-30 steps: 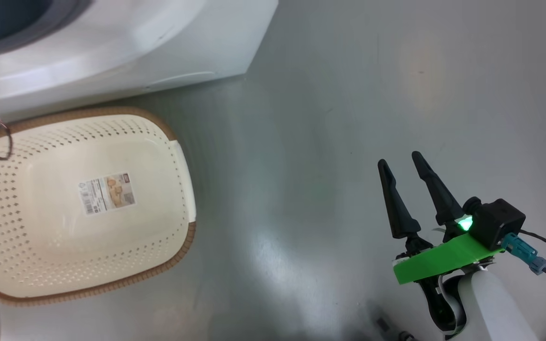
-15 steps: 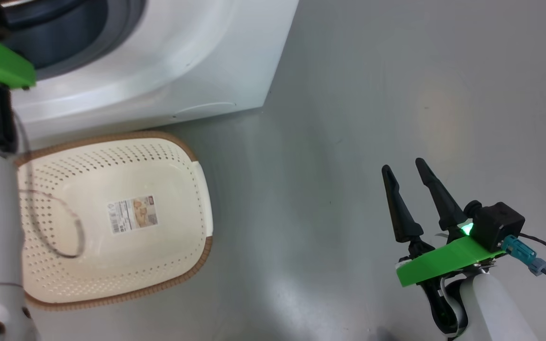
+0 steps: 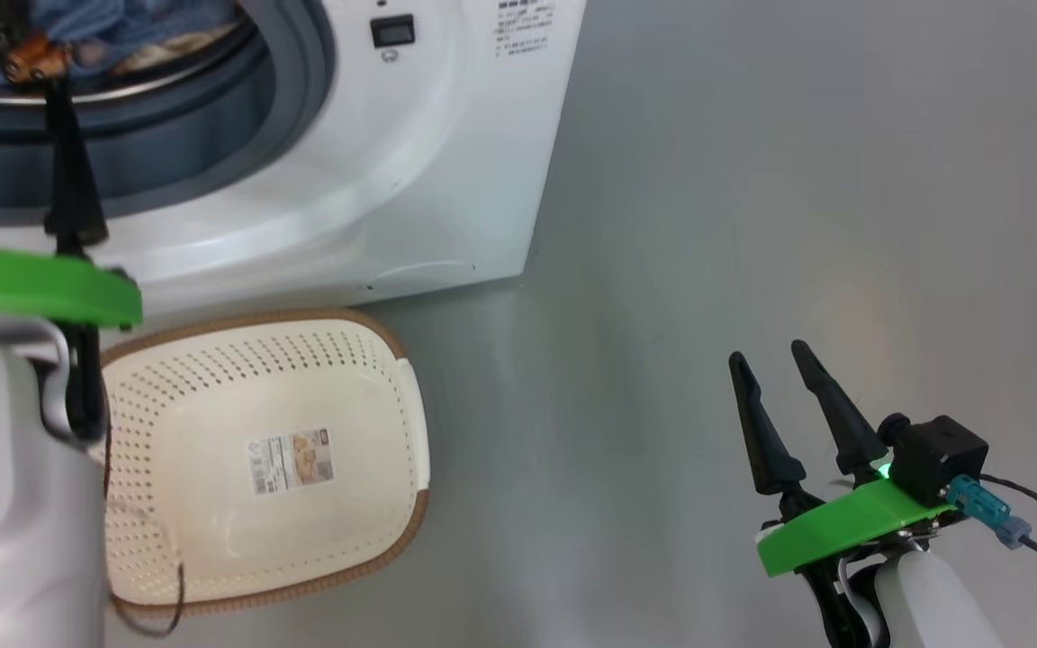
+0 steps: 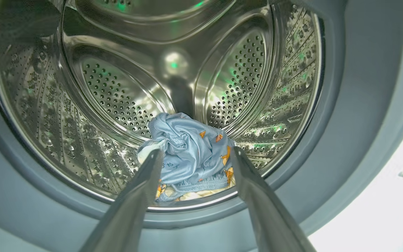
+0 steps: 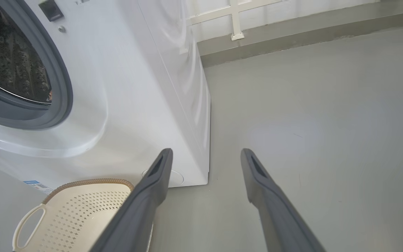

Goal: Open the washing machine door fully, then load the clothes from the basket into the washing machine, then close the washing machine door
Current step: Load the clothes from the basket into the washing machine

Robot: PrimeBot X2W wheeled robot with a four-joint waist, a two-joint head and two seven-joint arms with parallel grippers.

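Observation:
The white washing machine stands at the upper left with its grey-ringed opening uncovered; the washing machine door is out of view. The clothes, light blue with orange prints over a cream piece, lie at the front bottom of the steel drum. My left gripper is open in front of the opening, fingers apart and holding nothing, with the clothes beyond its tips. The cream basket sits empty on the floor below the machine, a label on its bottom. My right gripper hangs open over bare floor at the lower right.
Grey floor spreads to the right of the machine and basket. A wall base with a white rail runs behind. A thin dark cable from my left arm loops over the basket's near corner. The basket's handle faces the right wrist camera.
The head camera has swung, shifting the whole picture down and right: the machine's opening, the clothes inside and my left arm have come into view. Both grippers stay open.

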